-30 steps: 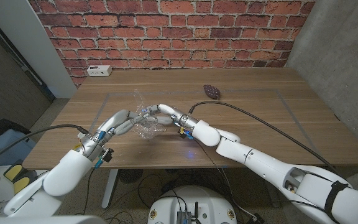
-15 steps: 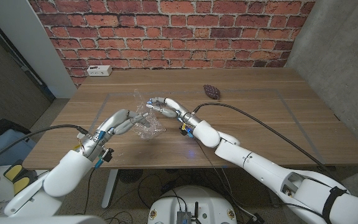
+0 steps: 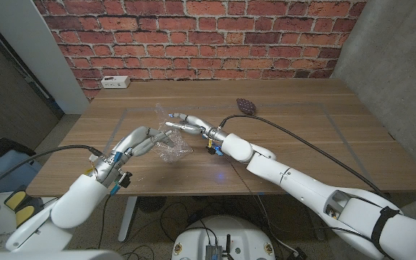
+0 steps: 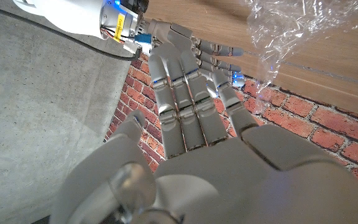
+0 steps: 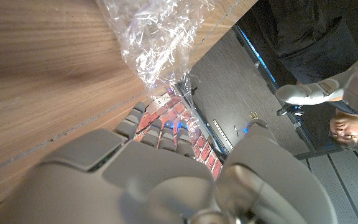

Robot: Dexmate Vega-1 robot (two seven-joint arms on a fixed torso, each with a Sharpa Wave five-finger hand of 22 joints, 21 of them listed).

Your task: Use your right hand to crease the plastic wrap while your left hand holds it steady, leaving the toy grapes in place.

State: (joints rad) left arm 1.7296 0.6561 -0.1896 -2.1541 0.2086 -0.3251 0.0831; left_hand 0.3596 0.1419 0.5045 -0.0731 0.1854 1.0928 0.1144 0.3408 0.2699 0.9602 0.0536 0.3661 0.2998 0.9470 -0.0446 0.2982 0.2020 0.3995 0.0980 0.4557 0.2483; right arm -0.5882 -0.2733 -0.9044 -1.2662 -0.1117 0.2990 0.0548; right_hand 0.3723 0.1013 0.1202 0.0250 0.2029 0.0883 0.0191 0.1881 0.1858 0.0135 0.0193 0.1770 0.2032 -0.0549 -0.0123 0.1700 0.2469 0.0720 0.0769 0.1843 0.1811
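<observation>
Wrap (image 3: pixel 170 149) sits crumpled w/ one edge lifted, a bit left of centre in the head view, on the table (image 3: pixel 302 137). We see the left hand (image 3: pixel 139 141) reaching in from the lower left, fingers stretched out and close together, tips at the wrap's left side; whether they press or pinch it we can't tell. In the left wrist view the left hand (image 4: pixel 191 118) shows its palm side, fingers (image 4: pixel 182 81) straight and side by side, wrap (image 4: pixel 297 31) in the upper right of that frame, just beside the fingertips. Right hand (image 3: pixel 186 124) comes in from the right, at the wrap's upper edge, fingers extended toward the left hand's tips; the sheet is just beside its open fingertips, so it isn't holding it. In the right wrist view the right hand (image 5: pixel 160 162) fills the lower part, fingers (image 5: pixel 148 130) reaching up to the wrap (image 5: pixel 157 37), which hangs against the wood at top centre, just beside the fingertips. Both hands are close, nearly meeting over the wrap. Grapes (image 3: pixel 246 107), dark purple, lie well apart from it, upper right of centre in the head view. White socket box (image 3: pixel 114 82) at the table's upper-left corner, brick wall (image 3: pixel 201 36) behind.
</observation>
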